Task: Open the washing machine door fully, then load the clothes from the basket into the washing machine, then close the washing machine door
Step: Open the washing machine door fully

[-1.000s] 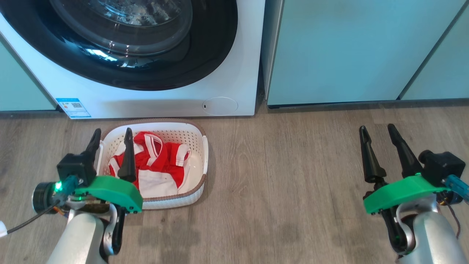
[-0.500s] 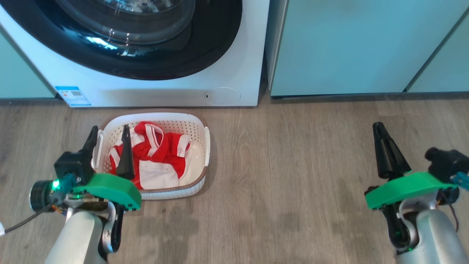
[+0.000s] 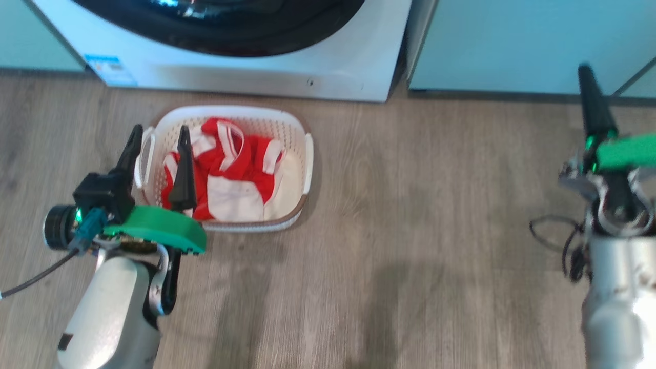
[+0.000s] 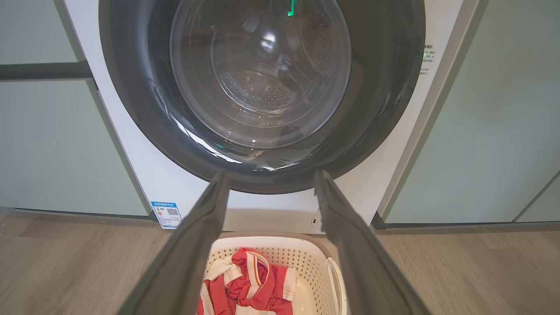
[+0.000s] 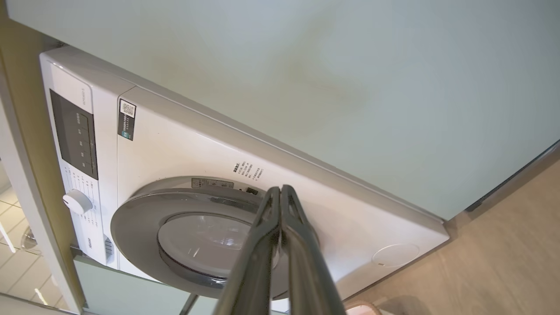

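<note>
As basket [image 3: 225, 109] lies lengthwise along washing machine [image 3: 256, 84] (door [image 4: 262, 74] closed), left gripper [image 3: 160, 129] gapes, right gripper [image 3: 585, 72] pinched together.

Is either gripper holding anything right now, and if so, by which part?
Nothing is held. The left gripper is open near the basket; the right gripper is shut with nothing between its fingers.

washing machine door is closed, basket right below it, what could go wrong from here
1. The right gripper is shut and aimed at the washing machine door; it may slide off the glossy rim instead of catching it.
2. The basket lies close in front of the washing machine, so the base or an arm could knock it.
</note>
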